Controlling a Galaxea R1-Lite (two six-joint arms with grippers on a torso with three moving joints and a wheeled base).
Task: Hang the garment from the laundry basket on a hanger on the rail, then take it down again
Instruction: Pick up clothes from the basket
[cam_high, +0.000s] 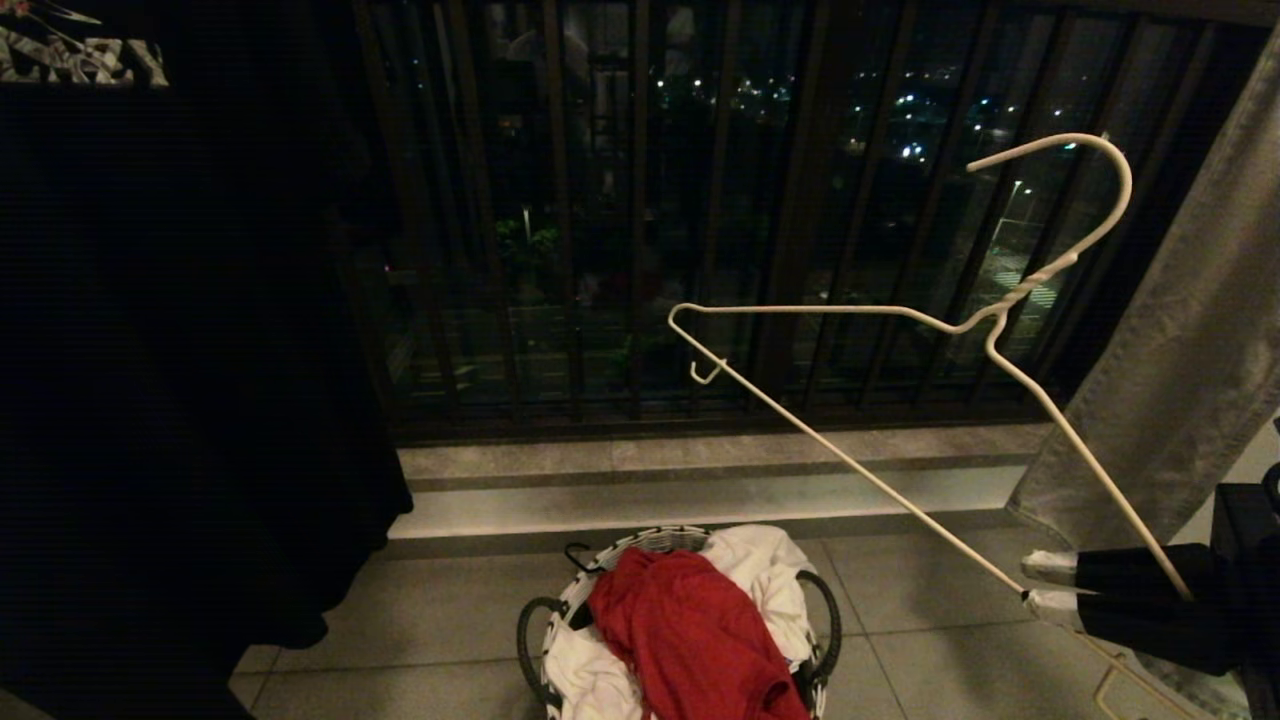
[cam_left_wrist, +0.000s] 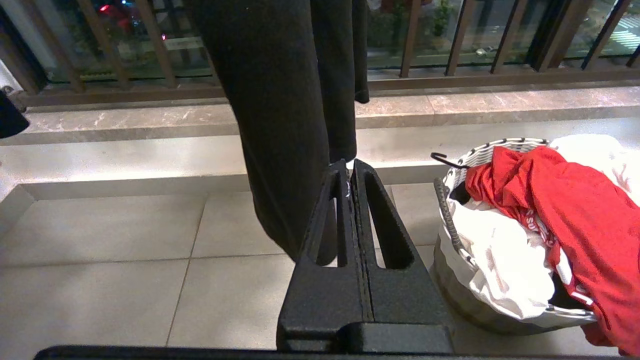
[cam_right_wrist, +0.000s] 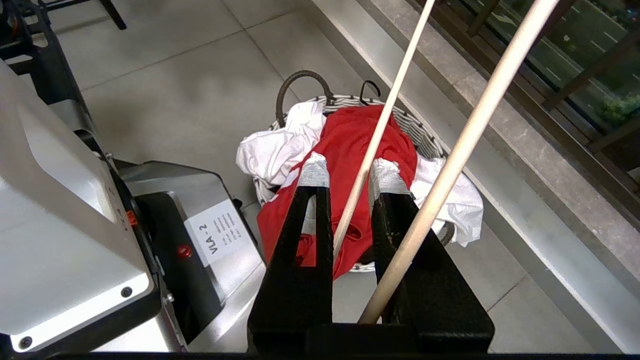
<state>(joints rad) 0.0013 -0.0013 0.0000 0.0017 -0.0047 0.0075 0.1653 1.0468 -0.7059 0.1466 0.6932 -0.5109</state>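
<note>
Fingertips of the right gripper, wrapped in pale tape, are closed on the lower bar of the hanger; the rod passes between them in the right wrist view, while a second rod of the same hanger runs alongside the outer finger. Left gripper is pressed together with nothing between its fingers, higher than the laundry basket and to its left.

Edges and room: in the head view, the right gripper sits at the right edge of the scene, above the tiled floor. The hanger slants up and leftward from it, with its hook high against the dark railing and its far end in open air above the stone step. A grey curtain hangs just behind the gripper. A large black garment fills the left side, reaching almost to the floor. Bare floor lies between it and the basket.

Task items: the garment is a red T-shirt, crumpled, lying on top of a white T-shirt inside the laundry basket. It drapes over the near rim. White lettering shows along one fold in the left wrist view. The basket is round with a black-and-white patterned rim and thin dark loop handles. The hanger is thin cream-white wire with a twisted neck and a small upturned hook at its visible end.
</note>
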